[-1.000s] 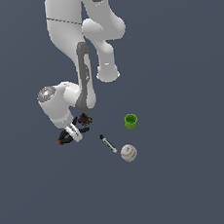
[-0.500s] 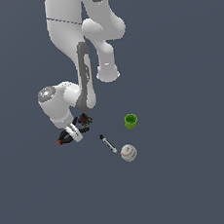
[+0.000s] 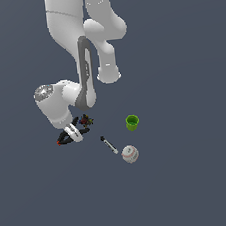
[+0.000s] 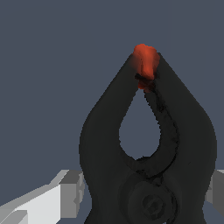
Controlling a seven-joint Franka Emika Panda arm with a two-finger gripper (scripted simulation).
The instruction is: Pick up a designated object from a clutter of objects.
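Arm: one white Panda arm (image 3: 79,54), base at the top of the exterior view, upper links running down the picture, then folding at a grey-capped joint (image 3: 44,93) toward the exterior view's left; the last link points down at the counter (image 3: 191,176). Tool (image 3: 73,133): low over the clutter, its white body lying across the black spring clamp (image 3: 68,136); in the wrist view a pale finger (image 4: 65,192) shows on one flank of the clamp and the edge of the other finger on the opposite flank, both right against the clamp's body, clenched on it. Clamp: held between the tool's fingers, just starting to lift off the counter, at the exterior view's left of the group; its two long black arms curve together and meet at a red tip (image 4: 145,61), with a drop-shaped gap between them. Dark reddish lump (image 3: 86,119): just beside the clamp, on the arm's side of it. Thin marker (image 3: 108,144): lies slantwise, apart from the clamp. White baseball (image 3: 129,154): just beyond the marker's far end. Green cup (image 3: 132,122): upright, near the ball and marker, well apart from the clamp.
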